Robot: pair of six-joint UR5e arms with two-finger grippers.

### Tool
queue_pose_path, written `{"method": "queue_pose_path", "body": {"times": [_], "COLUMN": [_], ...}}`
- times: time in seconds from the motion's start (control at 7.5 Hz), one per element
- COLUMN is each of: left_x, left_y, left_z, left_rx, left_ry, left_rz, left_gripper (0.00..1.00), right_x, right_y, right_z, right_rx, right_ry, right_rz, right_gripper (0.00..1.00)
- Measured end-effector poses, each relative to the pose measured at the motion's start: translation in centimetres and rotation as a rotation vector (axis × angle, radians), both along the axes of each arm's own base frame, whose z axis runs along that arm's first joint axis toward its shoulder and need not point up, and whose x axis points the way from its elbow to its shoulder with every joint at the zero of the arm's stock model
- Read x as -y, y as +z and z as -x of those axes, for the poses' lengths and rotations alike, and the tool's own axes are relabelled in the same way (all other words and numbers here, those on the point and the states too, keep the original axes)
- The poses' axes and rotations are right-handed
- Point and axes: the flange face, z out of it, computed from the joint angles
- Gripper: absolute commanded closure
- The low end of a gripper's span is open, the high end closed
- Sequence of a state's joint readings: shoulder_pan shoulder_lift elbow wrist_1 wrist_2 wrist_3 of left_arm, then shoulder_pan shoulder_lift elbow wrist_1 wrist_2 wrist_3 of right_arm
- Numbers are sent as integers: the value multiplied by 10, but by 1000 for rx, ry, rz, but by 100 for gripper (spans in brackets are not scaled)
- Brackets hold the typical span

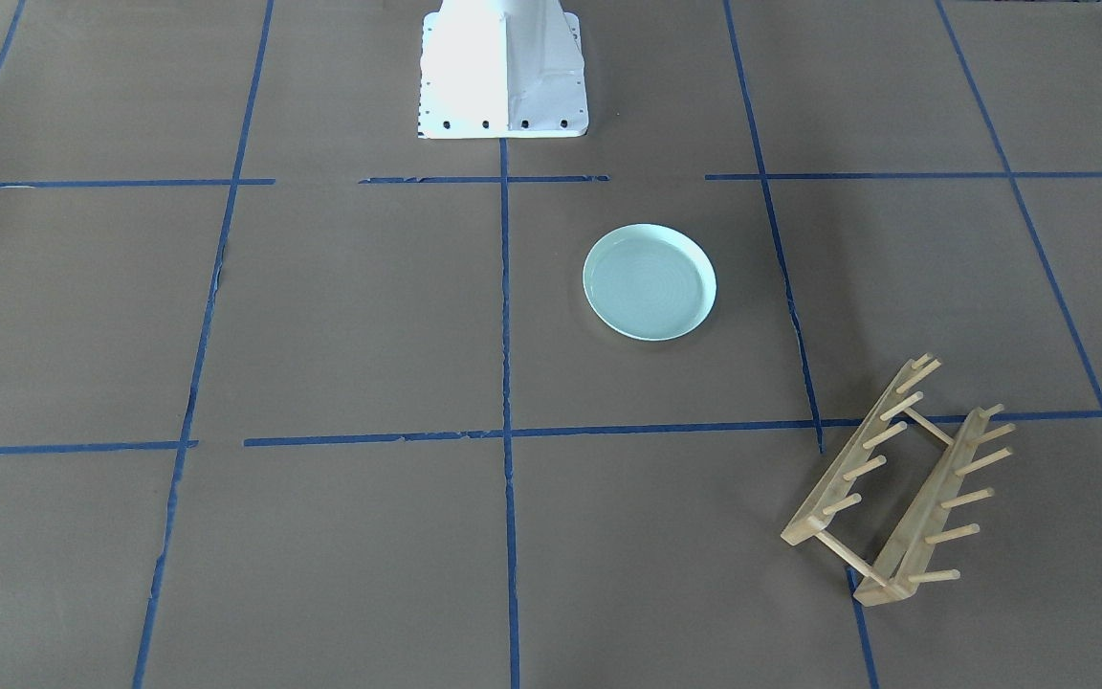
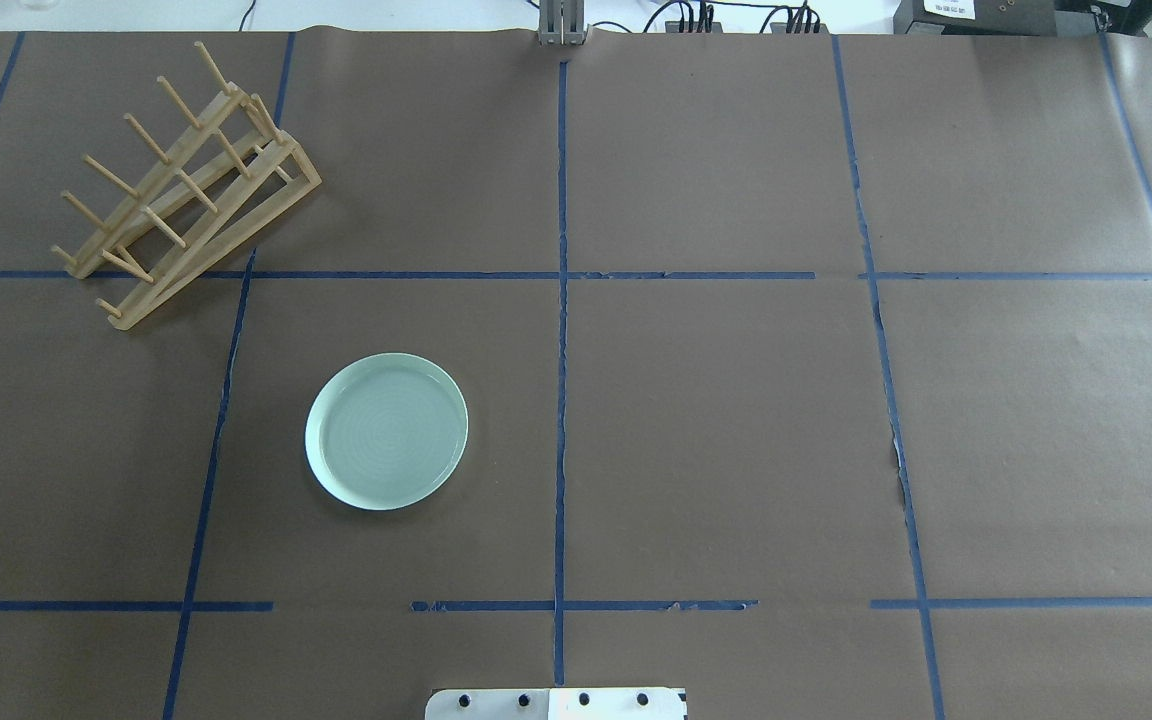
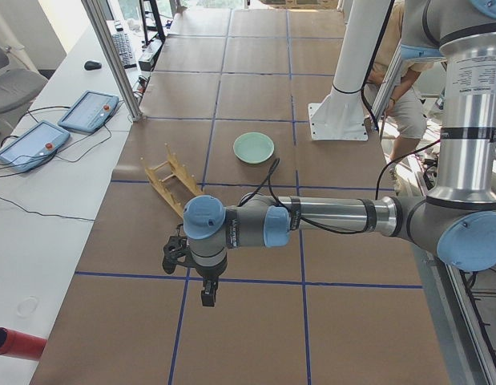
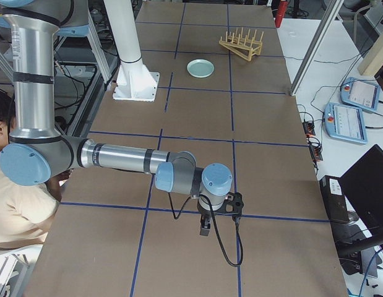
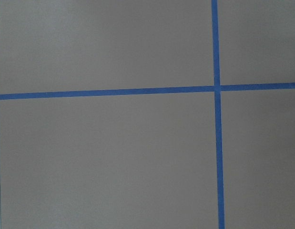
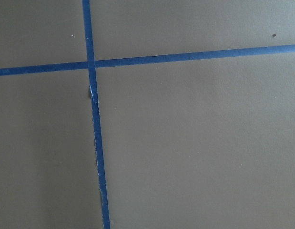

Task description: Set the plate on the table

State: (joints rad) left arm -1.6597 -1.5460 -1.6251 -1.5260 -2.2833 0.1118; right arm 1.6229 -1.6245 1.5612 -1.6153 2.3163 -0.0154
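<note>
The pale mint-green plate [image 1: 650, 282] lies flat on the brown-paper table [image 1: 341, 316], alone in its square. It also shows in the overhead view [image 2: 386, 431] and in both side views [image 3: 254, 147] [image 4: 200, 68]. No gripper touches it. My left gripper [image 3: 207, 298] hangs over the table end far from the plate; I cannot tell if it is open or shut. My right gripper [image 4: 205, 228] hangs over the opposite end; I cannot tell its state either. Both wrist views show only paper and blue tape.
A light wooden peg rack [image 2: 176, 190] stands beyond the plate on my left side, also seen from the front [image 1: 900, 483]. The white robot base [image 1: 503, 72] is at the table's middle edge. Tablets [image 3: 63, 128] and cables lie on a side bench.
</note>
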Motion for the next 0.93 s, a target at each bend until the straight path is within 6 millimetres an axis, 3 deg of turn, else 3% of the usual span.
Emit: {"method": "queue_pose_path", "body": {"times": [0.93], "left_x": [1], "left_y": [-2], "left_z": [-1], "left_rx": [2], "left_ry": [6], "left_rz": [-16], "left_gripper": [0], "right_x": [0], "right_y": [0], "right_z": [0], "right_rx": [0], "right_ry": [0], "right_rz": [1], "right_gripper": [0]}}
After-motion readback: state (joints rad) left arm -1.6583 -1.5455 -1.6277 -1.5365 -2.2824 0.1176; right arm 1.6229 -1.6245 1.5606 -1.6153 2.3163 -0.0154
